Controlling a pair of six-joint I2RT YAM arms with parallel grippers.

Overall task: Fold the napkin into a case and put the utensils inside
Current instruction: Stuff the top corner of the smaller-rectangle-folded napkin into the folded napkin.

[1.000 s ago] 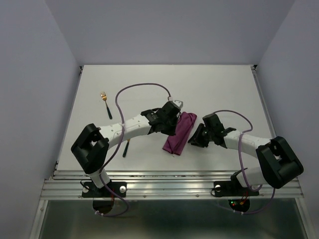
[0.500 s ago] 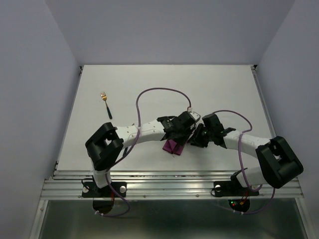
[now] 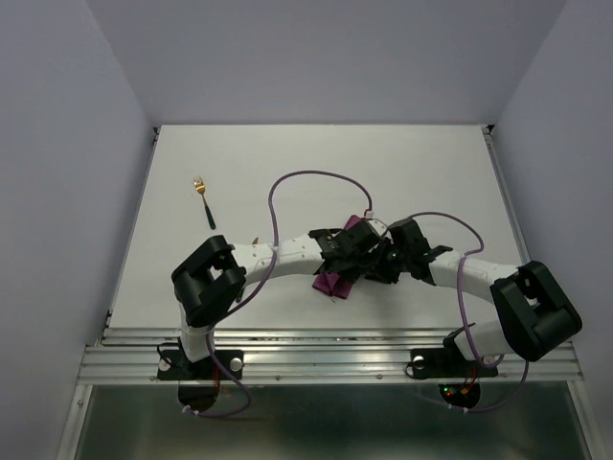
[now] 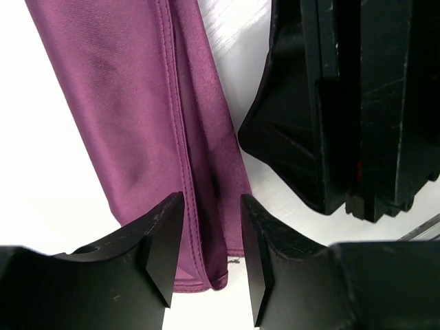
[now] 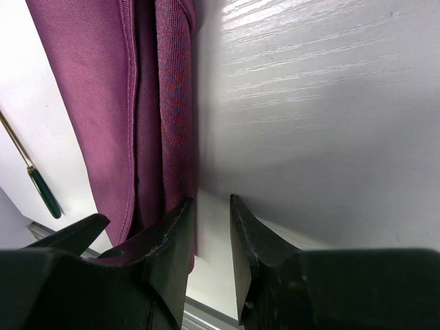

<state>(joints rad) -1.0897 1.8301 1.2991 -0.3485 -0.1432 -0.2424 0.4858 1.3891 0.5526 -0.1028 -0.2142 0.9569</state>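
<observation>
While both arms crowd mid worktop (image 3: 431, 172), the case (image 3: 331, 284) lies there folded as a narrow strip. My left end effector (image 4: 211, 199) is released, fingers straddling the case's seam nr its end. My right end effector (image 5: 210, 201) is also released w/ a small gap, one finger at the case's edge. The fork (image 3: 202, 196) sits well apart, and the other utensil (image 5: 42, 191) lies beside the case.

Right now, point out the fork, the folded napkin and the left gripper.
fork (image 3: 204, 203): top external view, on its shaft.
folded napkin (image 4: 130, 103): left wrist view, on the top layer.
left gripper (image 4: 210, 254): left wrist view, between its fingertips.
</observation>
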